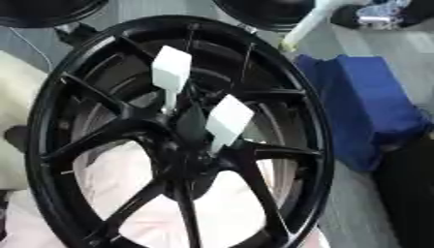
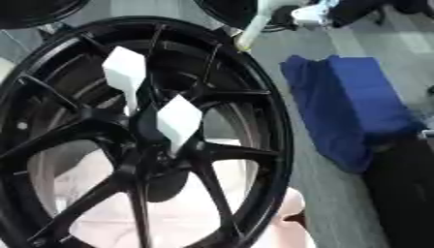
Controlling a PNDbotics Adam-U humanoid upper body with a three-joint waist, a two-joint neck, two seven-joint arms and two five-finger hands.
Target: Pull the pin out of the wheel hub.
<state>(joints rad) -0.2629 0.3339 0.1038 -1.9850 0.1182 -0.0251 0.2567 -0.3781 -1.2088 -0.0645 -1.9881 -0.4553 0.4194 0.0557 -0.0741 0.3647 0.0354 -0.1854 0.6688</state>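
**Inspector:** Report the position of the workpiece.

**Technician:** The glossy black multi-spoke alloy wheel (image 1: 174,140) stood tilted and filled most of both eye views. Its spokes ran from the rim to the dark central hub (image 1: 188,145).

**Inspector:** And the pins?

**Technician:** Two white pins with blocky, cube-shaped heads stuck out of the hub area. The upper white pin (image 1: 171,72) stood nearly upright, its narrow stem running down toward the hub. The lower white pin (image 1: 227,120) sat just beside it, to the right and lower, leaning slightly. The exact seating point of either stem could not be determined.

**Inspector:** State of the hands?

**Technician:** Only part of the right hand and nothing of the left hand appeared in the views, so whether the fingers were spread, pressed together or pinching could not be told.

**Inspector:** Surroundings?

**Technician:** A pale pink surface (image 1: 212,208) showed through the lower spoke openings. A blue folded cloth (image 2: 348,106) lay on the grey floor (image 2: 326,203) to the right of the wheel, apart from it. The white right hand was behind the rim.
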